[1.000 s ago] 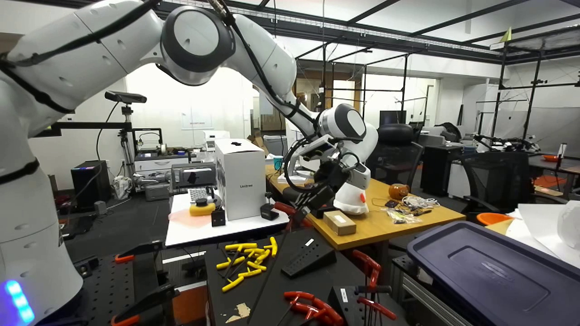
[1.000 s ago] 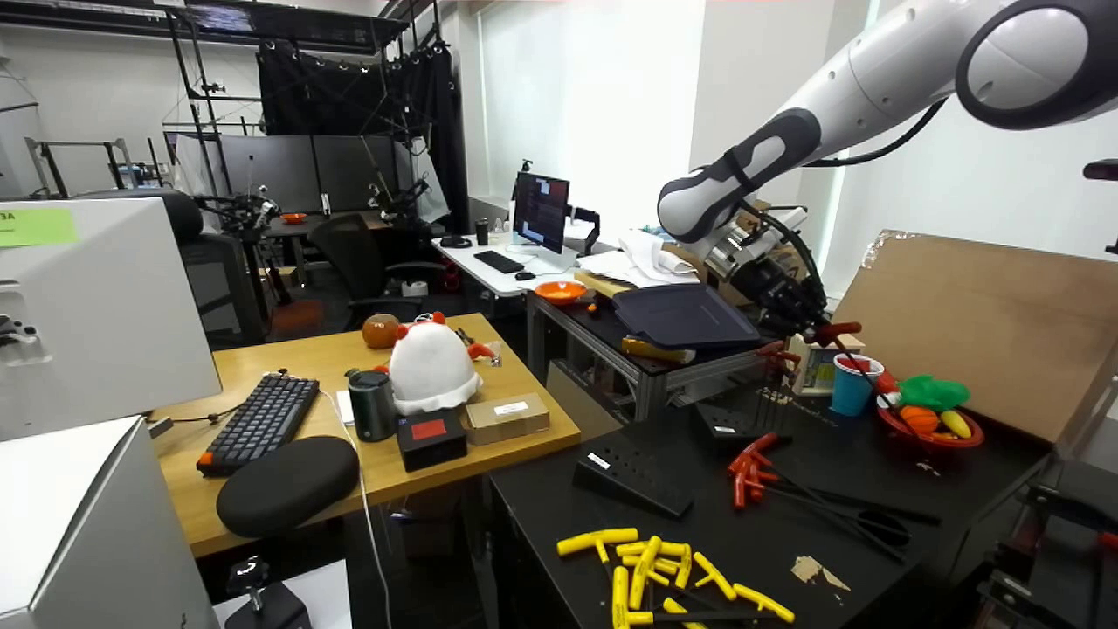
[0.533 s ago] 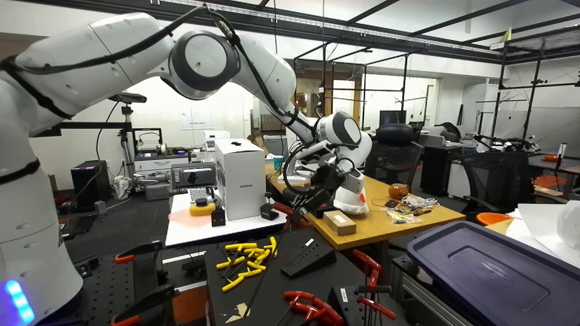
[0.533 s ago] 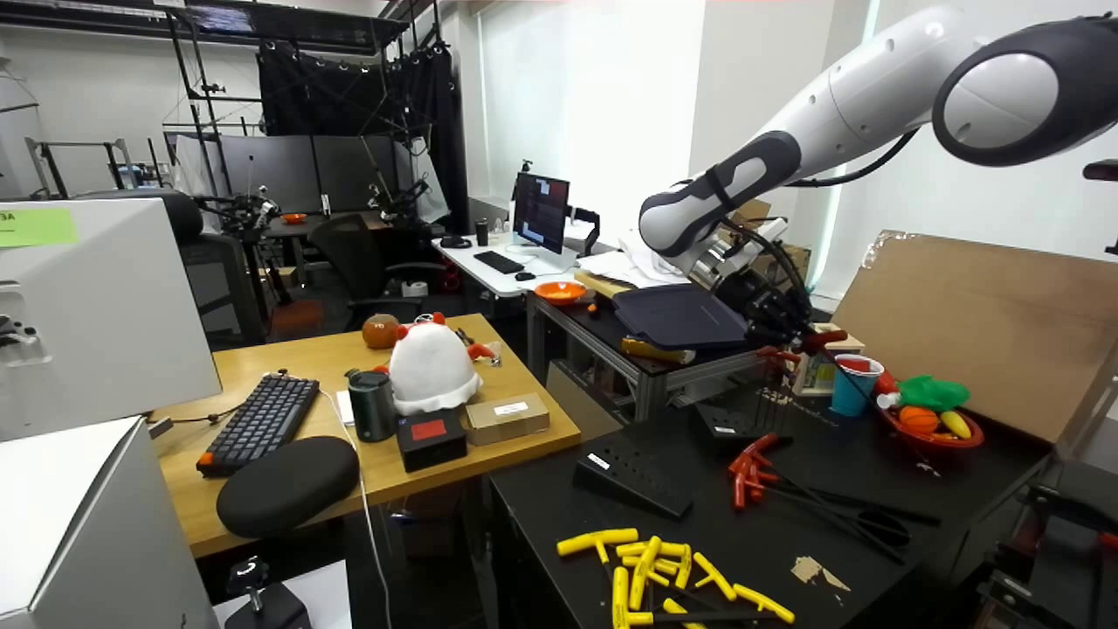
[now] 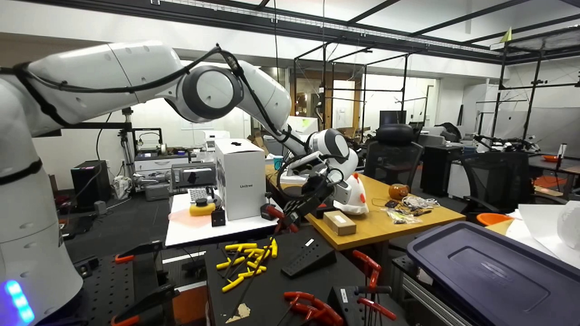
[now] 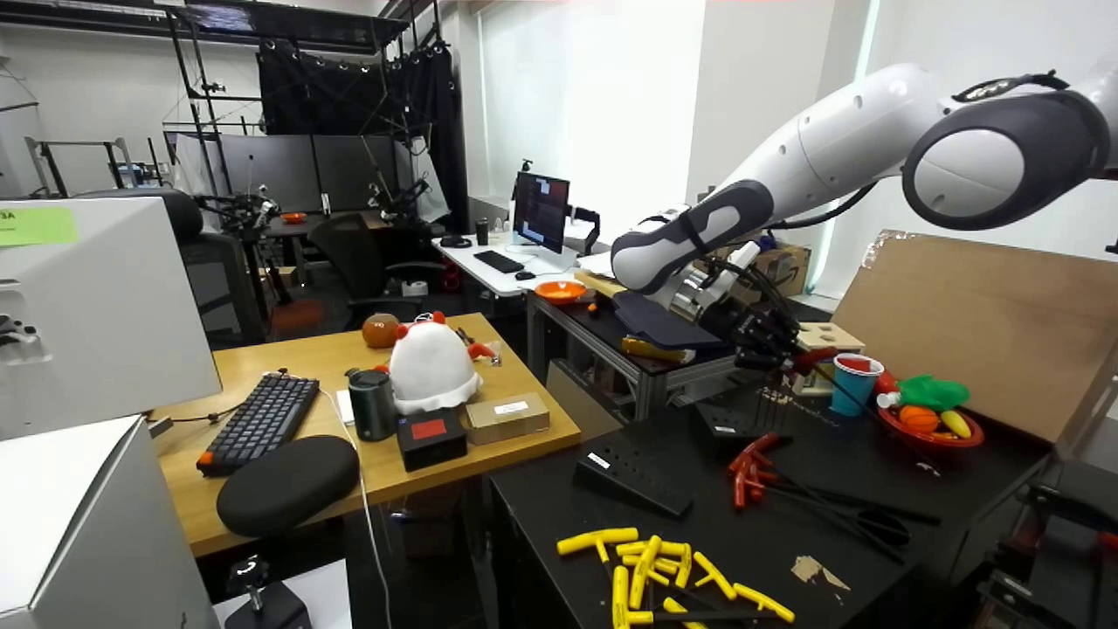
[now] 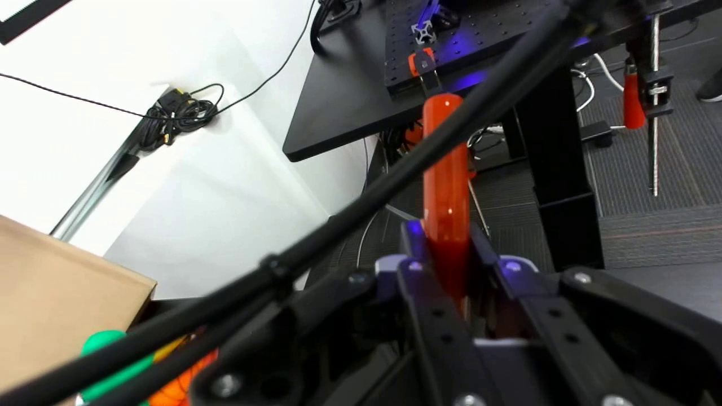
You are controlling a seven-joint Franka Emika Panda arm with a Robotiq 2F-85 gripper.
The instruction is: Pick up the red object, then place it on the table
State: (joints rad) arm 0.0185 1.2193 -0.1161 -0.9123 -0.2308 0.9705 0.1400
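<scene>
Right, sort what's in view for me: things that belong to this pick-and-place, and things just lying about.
For the job:
the hand, closed on the red-handled tool
the black table, presumably where it goes down

Just lying about:
the spare red T-handles
the yellow T-handles
the keyboard
the small cardboard box
the blue cup

In an exterior view, a dark mug (image 6: 373, 409) is seen left of a white plush toy (image 6: 431, 367), a brown box (image 6: 507, 420) near the toy's base, and a keyboard (image 6: 260, 425) farther left.
</scene>
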